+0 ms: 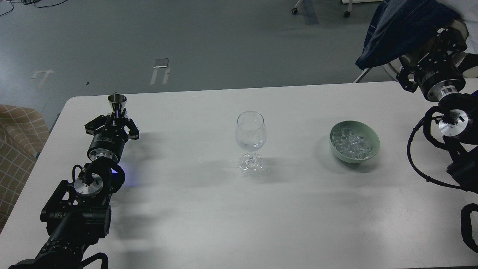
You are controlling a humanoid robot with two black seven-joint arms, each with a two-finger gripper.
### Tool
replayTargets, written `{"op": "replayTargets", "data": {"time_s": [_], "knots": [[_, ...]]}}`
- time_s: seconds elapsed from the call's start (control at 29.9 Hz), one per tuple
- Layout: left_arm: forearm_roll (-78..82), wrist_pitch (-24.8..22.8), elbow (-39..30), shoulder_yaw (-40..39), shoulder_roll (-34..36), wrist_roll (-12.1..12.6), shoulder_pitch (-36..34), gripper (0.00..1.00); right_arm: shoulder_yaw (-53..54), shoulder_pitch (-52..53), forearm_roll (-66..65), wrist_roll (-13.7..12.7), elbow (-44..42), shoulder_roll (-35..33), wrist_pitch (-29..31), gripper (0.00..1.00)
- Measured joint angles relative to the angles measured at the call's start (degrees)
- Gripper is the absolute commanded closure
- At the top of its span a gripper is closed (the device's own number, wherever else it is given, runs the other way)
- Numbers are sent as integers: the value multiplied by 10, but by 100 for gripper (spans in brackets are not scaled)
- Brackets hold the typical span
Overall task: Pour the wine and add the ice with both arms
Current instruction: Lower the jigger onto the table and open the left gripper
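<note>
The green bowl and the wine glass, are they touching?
Apart. The head view shows bare white table between the green bowl and the wine glass.

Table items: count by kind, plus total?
Metal jigger, held by the left end effector: 1
Wine glass: 1
Green bowl holding the ice: 1
Total: 3, with the ice heap uncounted.

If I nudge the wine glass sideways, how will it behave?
The wine glass would probably tip rather than slide: its wide bowl sits high on a thin stem over a small foot. It looks like thin clear glass, so likely fragile. It appears nearly empty, so probably light.
</note>
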Motion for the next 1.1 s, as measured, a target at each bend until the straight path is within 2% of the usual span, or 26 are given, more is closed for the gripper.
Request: {"op": "replayTargets", "data": {"time_s": [0.17,0.3,0.63,0.84,1.1], "knots": [[0,9,0,0,-5,-4,0,77,0,0,0,0,0,-2,0,0],[-1,11,0,0,-6,-8,0,68,0,0,0,0,1,-1,0,0],[-1,12,0,-1,-9,-10,2,63,-1,-4,0,0,1,-2,0,0],[-1,12,0,-1,-9,-10,2,44,-1,-4,0,-1,0,-1,0,0],[-1,24,0,1,-9,-10,2,37,-1,-5,0,0,0,0,0,0]]}}
